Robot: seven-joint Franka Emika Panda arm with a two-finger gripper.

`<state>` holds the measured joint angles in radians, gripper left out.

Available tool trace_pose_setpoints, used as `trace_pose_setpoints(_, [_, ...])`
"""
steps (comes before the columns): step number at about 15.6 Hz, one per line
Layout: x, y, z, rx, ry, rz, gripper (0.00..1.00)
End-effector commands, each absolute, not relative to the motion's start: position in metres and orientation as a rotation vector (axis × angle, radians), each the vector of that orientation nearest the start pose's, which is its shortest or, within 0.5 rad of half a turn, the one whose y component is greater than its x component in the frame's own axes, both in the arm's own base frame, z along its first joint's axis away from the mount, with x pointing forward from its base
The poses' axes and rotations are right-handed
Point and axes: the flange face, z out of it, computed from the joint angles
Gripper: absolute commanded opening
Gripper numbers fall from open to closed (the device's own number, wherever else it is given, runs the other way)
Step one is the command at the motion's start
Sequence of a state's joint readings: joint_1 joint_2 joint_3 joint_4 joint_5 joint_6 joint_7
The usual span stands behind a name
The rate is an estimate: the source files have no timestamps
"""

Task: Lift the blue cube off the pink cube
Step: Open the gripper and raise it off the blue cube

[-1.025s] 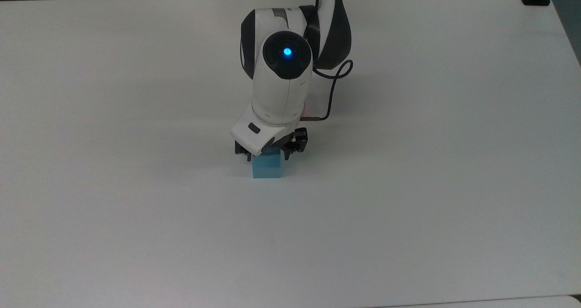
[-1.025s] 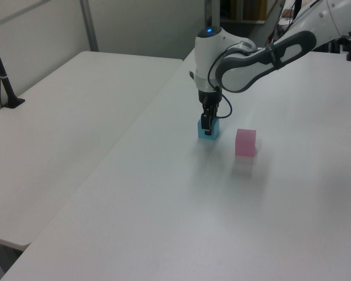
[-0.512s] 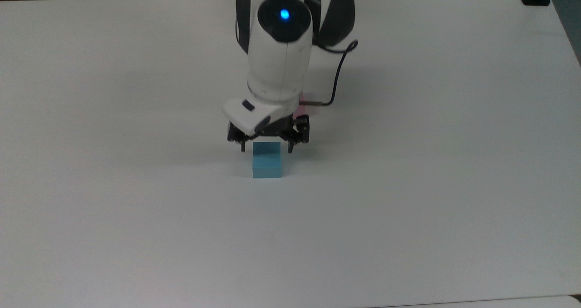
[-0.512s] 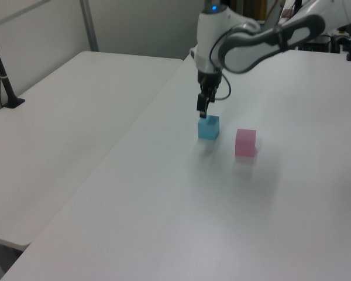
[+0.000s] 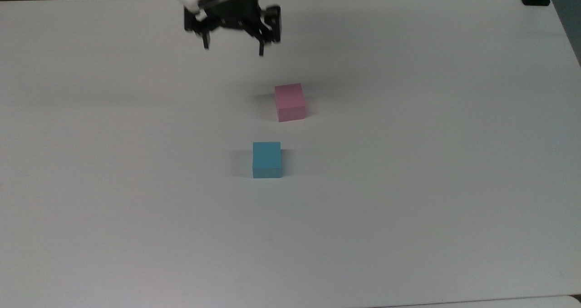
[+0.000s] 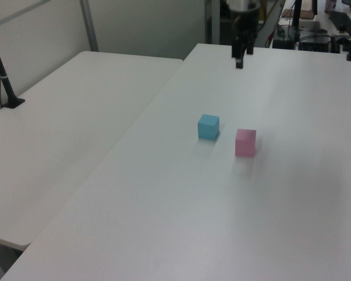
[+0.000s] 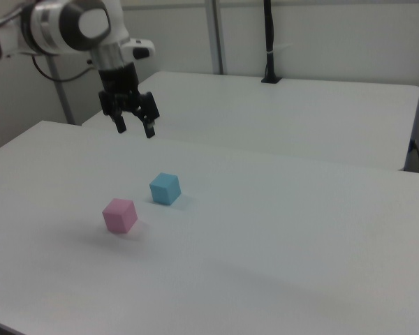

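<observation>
The blue cube rests on the white table, on its own. The pink cube sits on the table a short way from it, with a gap between the two. My gripper hangs open and empty high above the table, well clear of both cubes, at the top view's upper left of the pink cube.
The white table stretches wide around the cubes. A second white table adjoins it on the left view's left. A black post stands on that second table.
The gripper has let go of the blue cube, risen and pulled back toward the far edge of the table. The pink cube, hidden behind the arm in the top view before, now shows.
</observation>
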<state>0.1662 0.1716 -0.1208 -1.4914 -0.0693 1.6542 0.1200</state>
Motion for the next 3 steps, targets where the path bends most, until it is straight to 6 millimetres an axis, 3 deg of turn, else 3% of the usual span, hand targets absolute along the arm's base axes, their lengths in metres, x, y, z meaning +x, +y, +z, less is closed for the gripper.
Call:
trace_pose_setpoints(1, [0.5804, 0.0112, 0.5911, -3.198, 0.166, 0.009, 1.0])
trace_pose_setpoints(3, [0.5798, 0.0123, 0.5902, -3.198, 0.164, 0.024, 1.0])
